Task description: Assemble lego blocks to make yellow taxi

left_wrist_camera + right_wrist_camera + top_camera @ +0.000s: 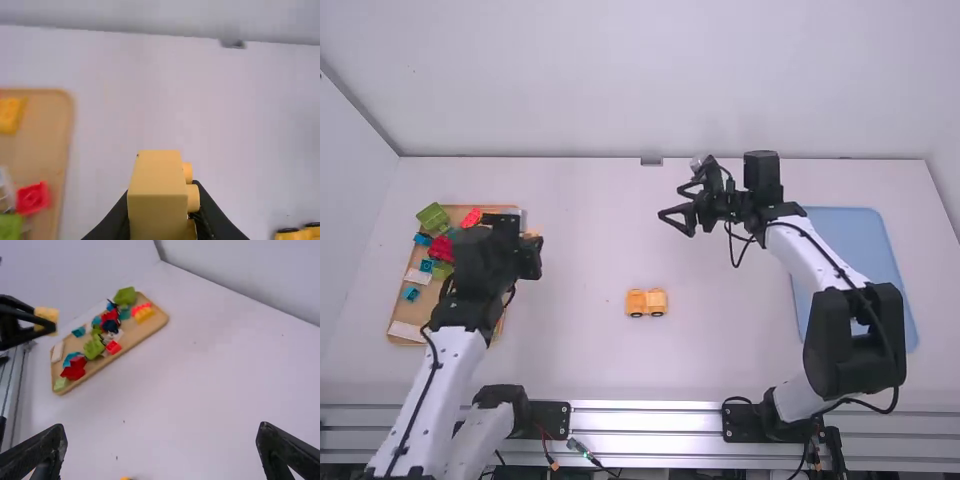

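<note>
I have the left gripper (pixel 532 250) raised at the right side of the wooden tray (pixel 404 314), on the left of the tabletop (pixel 580 350). Its fingers are closed around a yellow block (pixel 157 200) with round studs along one side, and I can see that same grip from the right wrist camera.

My right gripper (pixel 673 203) is up over the far part of the tabletop, a little right of the middle, pointing left. Its fingers are spread wide with nothing between them.

The partly built yellow taxi (pixel 646 302) sits upright on its dark wheels near the middle of the tabletop, between the two arms and apart from both grippers. On top I make out two raised yellow parts with a narrow gap between them.

The wooden tray carries a loose mix of pieces: a big green block (pixel 433 217) at the far left corner, a red block (pixel 471 217) at the far end, blue blocks (pixel 410 294) along the left side, and white pieces (pixel 57 351). A yellow block also lies in there by the far edge. Over on the right side of the tabletop lies a blue tray (pixel 855 228), partly behind the right arm.
</note>
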